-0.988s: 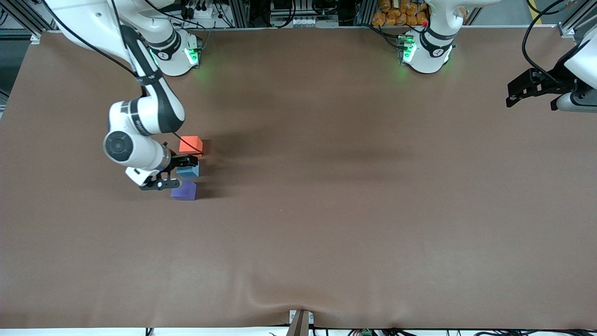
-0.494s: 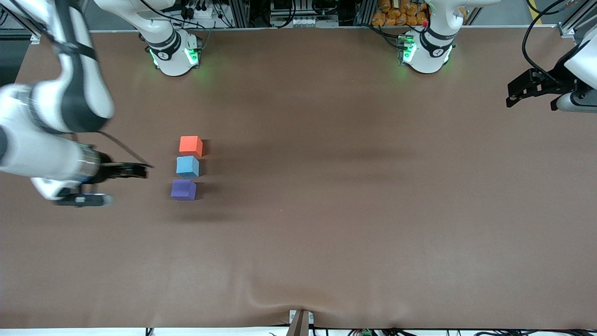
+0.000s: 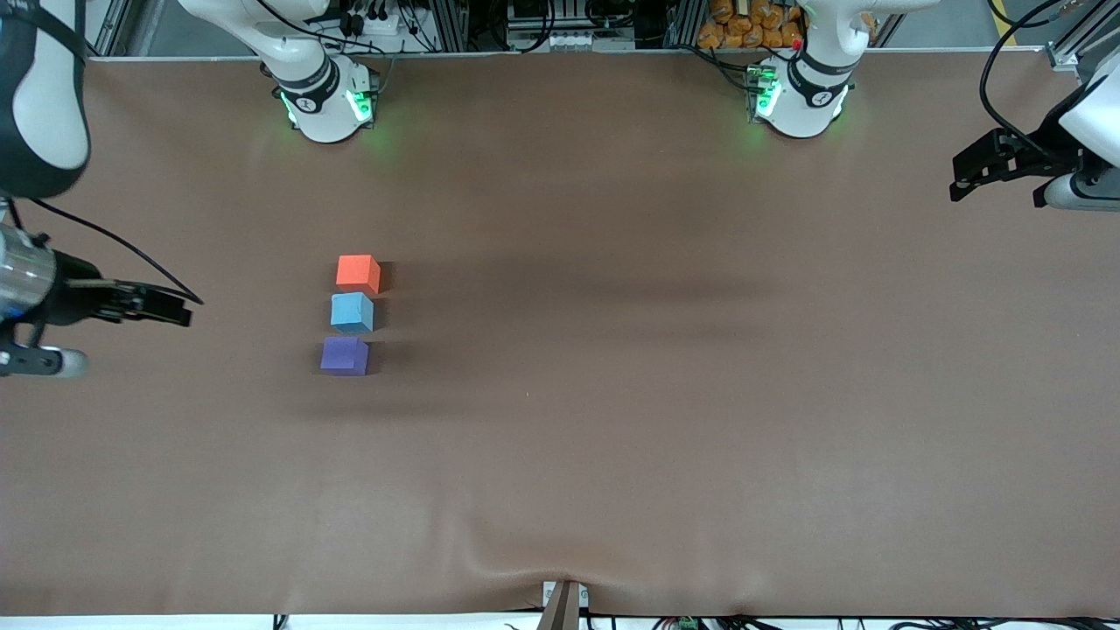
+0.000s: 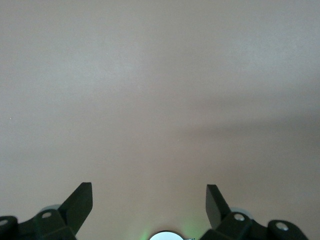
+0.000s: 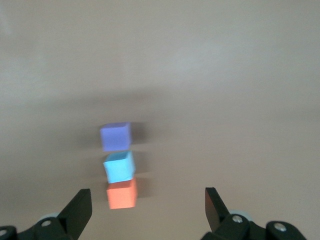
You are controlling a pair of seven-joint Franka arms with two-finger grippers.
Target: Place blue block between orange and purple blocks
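The blue block sits on the brown table between the orange block and the purple block, in one close row. The orange block is farthest from the front camera and the purple block nearest. My right gripper is open and empty, up in the air toward the right arm's end of the table, well apart from the row. The right wrist view shows the purple block, the blue block and the orange block ahead of my right gripper. My left gripper waits open and empty at the left arm's end; in the left wrist view it is over bare table.
The brown table cover has a small wrinkle at its front edge. The two arm bases stand along the back edge.
My right gripper has let go of the blue block between the other two blocks and pulled away toward the right arm's end of the table. The left arm has not moved.
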